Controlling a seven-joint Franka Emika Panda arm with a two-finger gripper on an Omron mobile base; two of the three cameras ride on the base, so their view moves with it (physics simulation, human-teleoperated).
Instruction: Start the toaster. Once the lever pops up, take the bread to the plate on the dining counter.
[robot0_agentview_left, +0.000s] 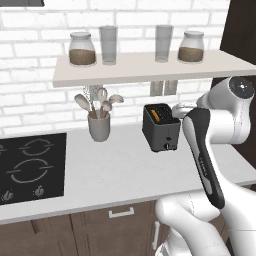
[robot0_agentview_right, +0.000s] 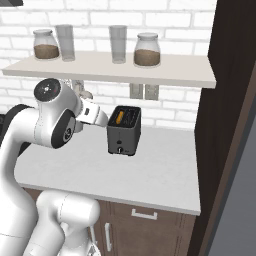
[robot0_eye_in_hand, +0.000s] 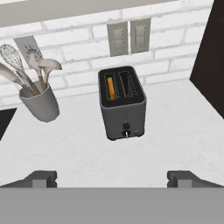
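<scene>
My hand (robot0_eye_in_hand: 112, 177) hangs wide open above the desk (robot0_eye_in_hand: 175, 131), facing the toaster (robot0_eye_in_hand: 123, 103), whose left slot holds the bread (robot0_eye_in_hand: 111, 88), lever unpressed.

- Bare white bench (robot0_eye_in_hand: 175, 131) lies open between the two dark fingers (robot0_eye_in_hand: 43, 178), spread wide, and the small dark grey boxy toaster (robot0_eye_in_hand: 123, 105); nothing stands in that gap.
- Long white wall shelf (robot0_agentview_left: 150, 67) with jars and glasses overhangs the toaster, capping room above its slots.
- Grey utensil cup (robot0_eye_in_hand: 40, 104) with whisk and spoons stands well left of the toaster.
- Dark brown cabinet wall (robot0_agentview_right: 225, 100) closes off the right side.
- Black hob (robot0_agentview_left: 30, 167) lies flat at far left.
</scene>
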